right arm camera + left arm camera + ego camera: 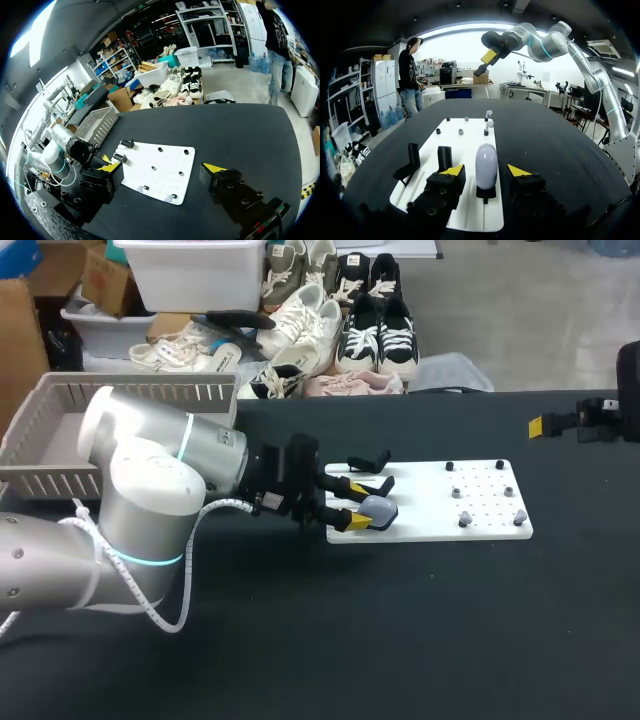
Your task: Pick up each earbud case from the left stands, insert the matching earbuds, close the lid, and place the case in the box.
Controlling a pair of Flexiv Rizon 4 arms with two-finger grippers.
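Status: earbud case (pixel 486 162), pale lilac, stood upright on a black stand (pixel 486 192) at the 9 o'clock end of the white plate (pixel 480 502), with the lid shut as far as visible. Left gripper (pixel 348 502) sat low over that same end, its arm entering from the table's 9 o'clock side. The claw was at a medium spread, one yellow tip on each side of the case. The left wrist view showed a gap on both sides, so there was no contact and it held nothing. Two more black stands (pixel 444 157) stood just beside the case, on its 12 o'clock side in the head view, outside the fingers.

Two pale earbuds (pixel 465 520) sat upright on the plate's 3 o'clock half, near its 6 o'clock edge, well apart from the case. Small dark pegs (pixel 450 466) dotted the rest of that half.

Right gripper (pixel 161 168) was at the table's 3 o'clock edge, raised above the surface and well apart from the plate. Its claw was wide, with nothing between the fingers.

Slatted box (pixel 150 392) sat at the table's 10 o'clock corner, behind the left arm. Its contents could not be told. Black table (pixel 400 640) lay under everything.
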